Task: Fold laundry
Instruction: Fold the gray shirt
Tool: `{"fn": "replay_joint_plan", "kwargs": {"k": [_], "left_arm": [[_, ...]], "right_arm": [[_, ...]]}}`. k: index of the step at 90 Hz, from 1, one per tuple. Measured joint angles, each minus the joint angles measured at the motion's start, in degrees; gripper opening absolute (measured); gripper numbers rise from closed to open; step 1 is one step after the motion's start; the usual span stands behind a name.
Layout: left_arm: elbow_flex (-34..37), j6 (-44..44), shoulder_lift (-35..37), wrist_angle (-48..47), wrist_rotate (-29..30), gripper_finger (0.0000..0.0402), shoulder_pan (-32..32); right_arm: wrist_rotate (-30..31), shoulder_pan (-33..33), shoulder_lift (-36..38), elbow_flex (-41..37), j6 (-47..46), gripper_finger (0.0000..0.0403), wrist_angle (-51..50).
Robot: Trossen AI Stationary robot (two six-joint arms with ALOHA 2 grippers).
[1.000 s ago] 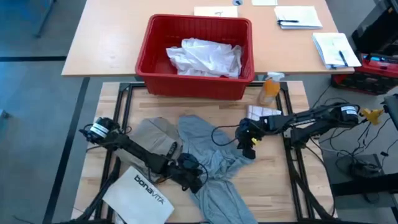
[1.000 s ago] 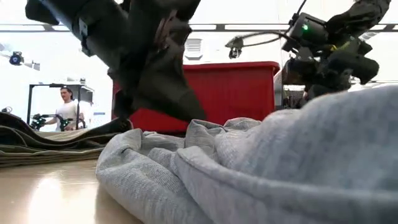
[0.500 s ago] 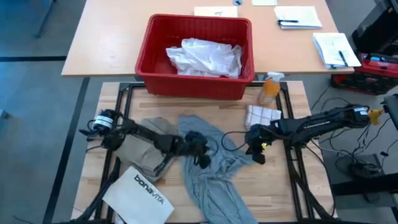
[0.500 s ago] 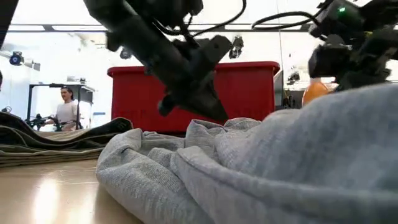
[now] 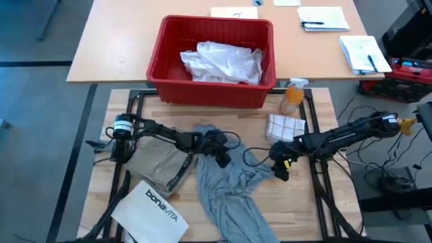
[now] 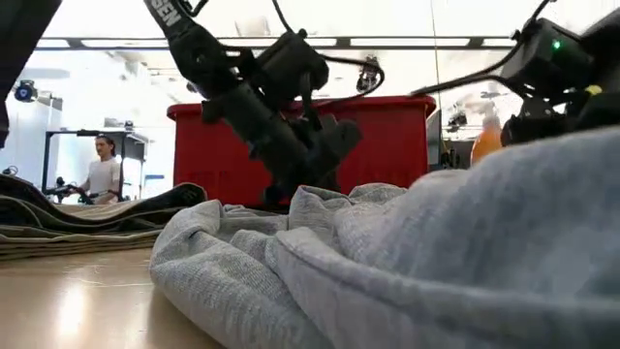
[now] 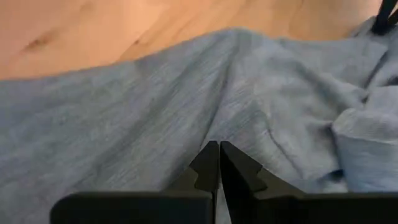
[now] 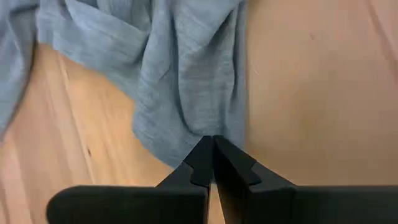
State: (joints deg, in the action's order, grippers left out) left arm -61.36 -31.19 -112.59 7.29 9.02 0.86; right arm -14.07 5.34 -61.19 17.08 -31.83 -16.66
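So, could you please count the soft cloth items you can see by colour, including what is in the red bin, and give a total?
Grey: 1, the grey T-shirt, spread on the table.
Khaki-tan: 1, the khaki-tan piece, beside it.
White: 1, the white shirt, in the red bin.
White checked: 1, the folded cloth.
Total: 4

Ahead of our left gripper [image 5: 219, 158] the grey T-shirt [image 5: 229, 185] blocks; bare table [image 5: 297, 202] lies open beside our right gripper [image 5: 279, 170], the red bin [image 5: 212, 61] well beyond.
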Motion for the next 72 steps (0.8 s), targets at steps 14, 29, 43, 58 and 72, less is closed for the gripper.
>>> {"fn": "replay_joint_plan", "kwargs": {"k": [14,29,43,58,72], "left_arm": [[0.00,-1.26,-0.68,0.13,0.01,0.0000,0.00],[0.00,-1.89,-0.77,-0.01,0.62,0.0000,0.00],[0.00,-2.35,-0.77,-0.12,0.89,0.0000,0.06],[0.00,-2.35,-0.77,-0.20,0.96,0.0000,0.07],[0.00,-2.53,-0.77,-0.20,1.00,0.0000,0.07]], "right_arm": [[-2.02,0.02,0.30,-1.93,-5.07,0.0000,0.52],[-5.91,0.95,1.57,-1.49,-7.15,0.0000,-1.26],[-5.34,2.30,1.46,-1.28,-8.35,0.0000,-3.65],[0.05,2.35,1.62,-1.30,-11.25,0.0000,-4.45],[-1.60,2.66,1.45,-1.62,-10.38,0.0000,0.29]]}}
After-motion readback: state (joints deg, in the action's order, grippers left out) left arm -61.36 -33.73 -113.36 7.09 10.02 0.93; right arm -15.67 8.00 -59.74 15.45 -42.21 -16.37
